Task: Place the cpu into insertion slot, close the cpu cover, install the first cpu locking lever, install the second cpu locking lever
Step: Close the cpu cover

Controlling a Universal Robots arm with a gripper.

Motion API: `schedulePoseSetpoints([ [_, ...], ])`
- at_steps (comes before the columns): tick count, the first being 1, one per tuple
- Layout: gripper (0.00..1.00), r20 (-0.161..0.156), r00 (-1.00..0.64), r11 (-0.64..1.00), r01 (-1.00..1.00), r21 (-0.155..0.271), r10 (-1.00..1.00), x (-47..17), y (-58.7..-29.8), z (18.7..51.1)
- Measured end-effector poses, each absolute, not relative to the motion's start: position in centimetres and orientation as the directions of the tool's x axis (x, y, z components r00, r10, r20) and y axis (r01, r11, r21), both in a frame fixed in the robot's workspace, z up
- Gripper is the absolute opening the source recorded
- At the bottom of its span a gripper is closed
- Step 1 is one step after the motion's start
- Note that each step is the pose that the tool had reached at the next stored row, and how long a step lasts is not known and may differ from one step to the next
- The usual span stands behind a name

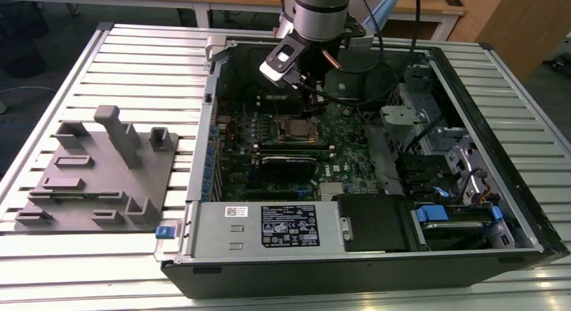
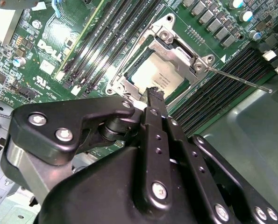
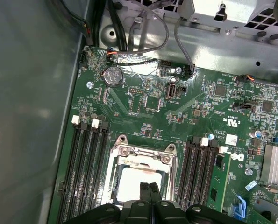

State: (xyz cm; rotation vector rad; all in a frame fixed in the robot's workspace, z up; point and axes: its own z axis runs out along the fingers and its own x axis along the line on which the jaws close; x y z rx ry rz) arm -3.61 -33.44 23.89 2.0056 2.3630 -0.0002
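The gripper (image 2: 153, 93) has its two fingers pressed together and holds nothing; in both wrist views its tips hang just over the near edge of the cpu (image 2: 153, 77). The cpu sits in the insertion slot (image 1: 295, 129) on the green circuit board (image 3: 143, 107), and the cpu cover (image 2: 185, 58) lies flat around it, with the silver top showing through the cut-out. One thin metal lever (image 2: 239, 80) sticks out from a corner of the socket, over the long black slots (image 2: 223, 93).
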Motion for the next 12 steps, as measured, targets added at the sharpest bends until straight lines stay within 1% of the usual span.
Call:
schedulePoseSetpoints([
  [6, 0.1, -0.032, -0.163, 0.164, 0.986, 0.027, 0.986, -3.61, -33.44, 23.89],
  [12, 0.1, -0.032, -0.198, 0.199, 0.98, 0.027, 0.98, -3.61, -33.44, 23.89],
])
